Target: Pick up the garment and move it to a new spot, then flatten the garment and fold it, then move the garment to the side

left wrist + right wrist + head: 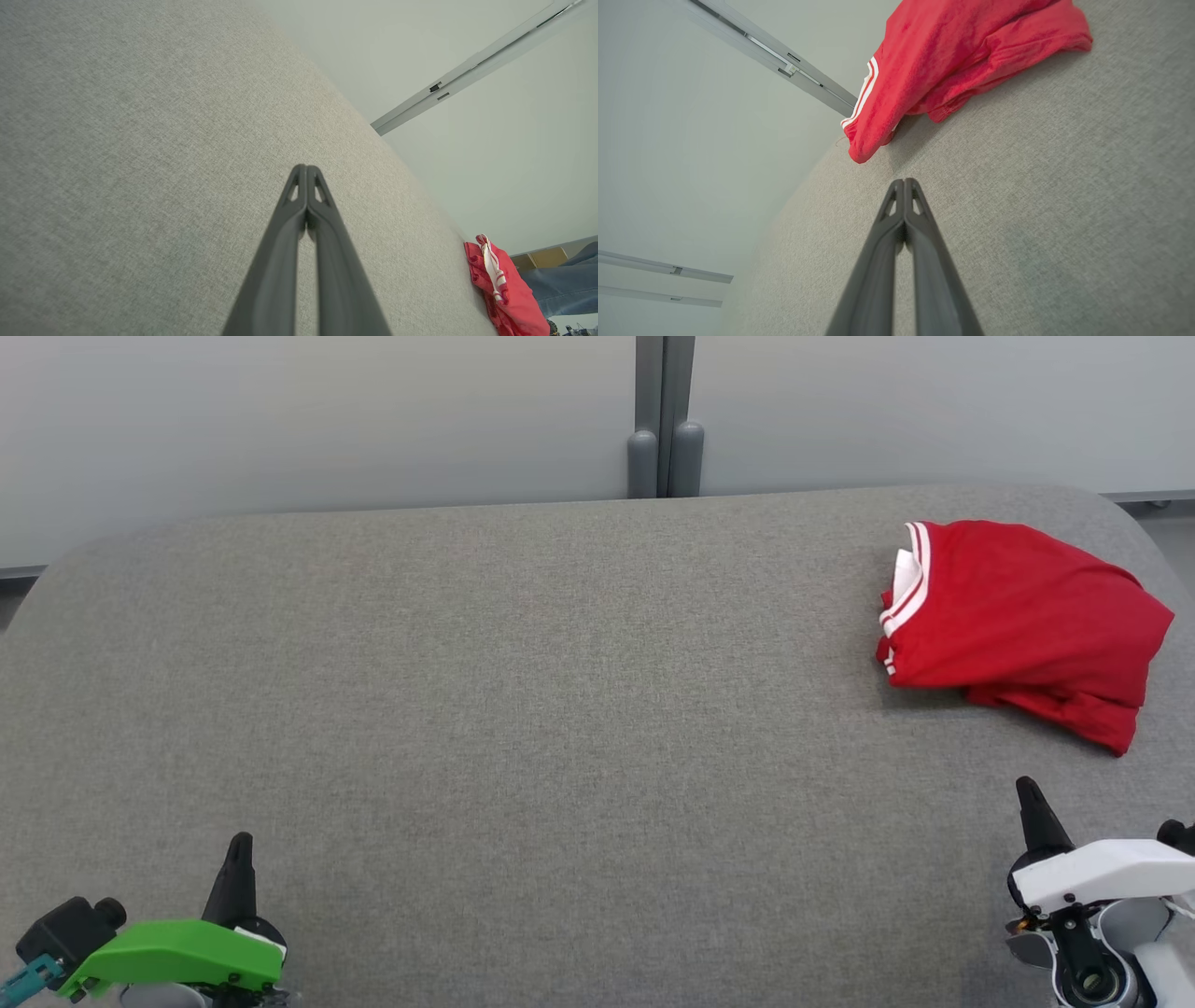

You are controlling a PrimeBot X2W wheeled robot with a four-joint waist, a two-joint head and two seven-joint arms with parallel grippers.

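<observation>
Grey padded table [485, 709], wide across the head view. At its far right: red garment [1022, 616], bunched, long axis roughly left to right. Lies straight ahead of the right gripper [1029, 791], near but apart; well apart from the left gripper [241, 845]. Both pinched fully closed, gripping nothing. Looks like the right arm's reach.

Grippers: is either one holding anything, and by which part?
Nothing is held. The left gripper and the right gripper are both shut on nothing, apart from the red garment lying on the grey table.
</observation>
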